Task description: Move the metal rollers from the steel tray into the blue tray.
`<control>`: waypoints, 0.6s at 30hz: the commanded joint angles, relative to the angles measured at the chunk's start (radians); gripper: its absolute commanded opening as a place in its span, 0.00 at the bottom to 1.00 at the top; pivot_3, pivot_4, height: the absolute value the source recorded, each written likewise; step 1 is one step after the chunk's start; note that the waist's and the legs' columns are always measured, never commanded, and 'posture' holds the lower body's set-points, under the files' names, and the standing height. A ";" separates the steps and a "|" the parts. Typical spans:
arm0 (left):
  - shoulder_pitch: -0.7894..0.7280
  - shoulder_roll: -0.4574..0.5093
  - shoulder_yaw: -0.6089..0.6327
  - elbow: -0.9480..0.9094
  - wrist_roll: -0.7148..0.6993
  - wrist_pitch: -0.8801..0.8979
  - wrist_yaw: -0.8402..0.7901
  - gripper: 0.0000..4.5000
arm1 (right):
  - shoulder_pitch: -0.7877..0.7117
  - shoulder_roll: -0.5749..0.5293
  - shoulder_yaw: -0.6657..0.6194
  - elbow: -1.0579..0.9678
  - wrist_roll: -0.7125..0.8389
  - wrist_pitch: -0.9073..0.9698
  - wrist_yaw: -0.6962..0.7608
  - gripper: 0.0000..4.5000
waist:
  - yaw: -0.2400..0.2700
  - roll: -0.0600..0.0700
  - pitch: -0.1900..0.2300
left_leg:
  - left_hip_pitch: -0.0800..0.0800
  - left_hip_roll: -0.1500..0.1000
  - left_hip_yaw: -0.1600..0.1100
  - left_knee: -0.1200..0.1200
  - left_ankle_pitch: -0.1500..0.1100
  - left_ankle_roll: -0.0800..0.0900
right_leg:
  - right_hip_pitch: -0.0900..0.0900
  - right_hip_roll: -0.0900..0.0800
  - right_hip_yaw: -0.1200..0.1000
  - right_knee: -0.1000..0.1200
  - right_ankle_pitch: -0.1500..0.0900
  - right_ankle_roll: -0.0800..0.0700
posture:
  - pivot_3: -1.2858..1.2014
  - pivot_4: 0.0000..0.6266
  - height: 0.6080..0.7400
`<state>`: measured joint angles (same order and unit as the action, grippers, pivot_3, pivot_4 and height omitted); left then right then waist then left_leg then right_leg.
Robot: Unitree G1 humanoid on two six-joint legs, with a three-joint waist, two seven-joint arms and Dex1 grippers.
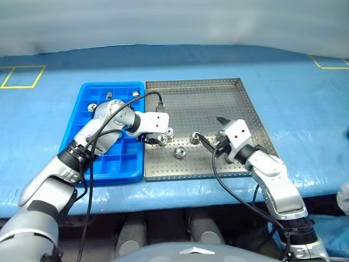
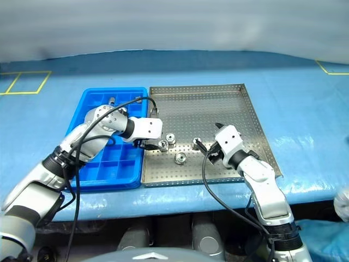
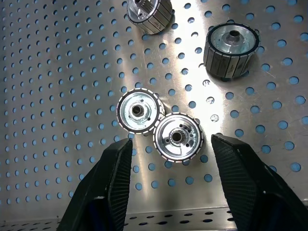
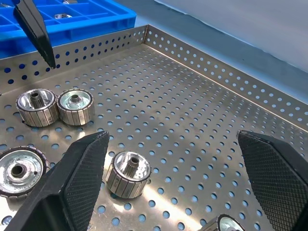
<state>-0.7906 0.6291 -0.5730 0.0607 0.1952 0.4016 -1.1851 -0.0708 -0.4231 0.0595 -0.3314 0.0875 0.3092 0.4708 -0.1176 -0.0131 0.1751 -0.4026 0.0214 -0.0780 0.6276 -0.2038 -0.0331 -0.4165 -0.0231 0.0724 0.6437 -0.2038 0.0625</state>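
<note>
The left gripper (image 3: 166, 149) hangs with fingers spread over two touching metal rollers (image 3: 176, 137) near the steel tray (image 1: 218, 93) edge bordering the blue tray (image 1: 87, 90); straddling one roller alone should prevent dragging its neighbour. The right gripper (image 4: 192, 168) waits, fingers wide.

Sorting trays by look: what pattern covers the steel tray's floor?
A regular grid of small round holes on the steel tray, clearest in the left wrist view.

Shiny metal, glossy plastic.
My rollers (image 3: 176, 137) gleam, ribbed steel; perforated steel tray (image 1: 218, 93) brushed; blue tray (image 1: 87, 93) smooth plastic.
</note>
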 commanded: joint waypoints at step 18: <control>0.012 -0.092 -0.044 0.132 0.105 -0.022 0.006 0.63 | 0.001 0.000 -0.013 -0.028 -0.021 -0.017 -0.028 1.00 | -0.006 0.001 0.000 | 0.002 0.000 0.000 0.002 0.000 0.000 | 0.002 0.000 0.001 0.001 0.000 0.001 | 0.44 0.24 1.00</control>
<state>-0.7733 0.5502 -0.6076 0.1671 0.2834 0.3795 -1.1861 -0.0676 -0.4234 0.0607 -0.3306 0.0661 0.3090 0.4506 -0.1240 -0.0124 0.1746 -0.4009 0.0209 -0.0780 0.6297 -0.2038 -0.0331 -0.4140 -0.0231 0.0733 0.6443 -0.2032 0.0634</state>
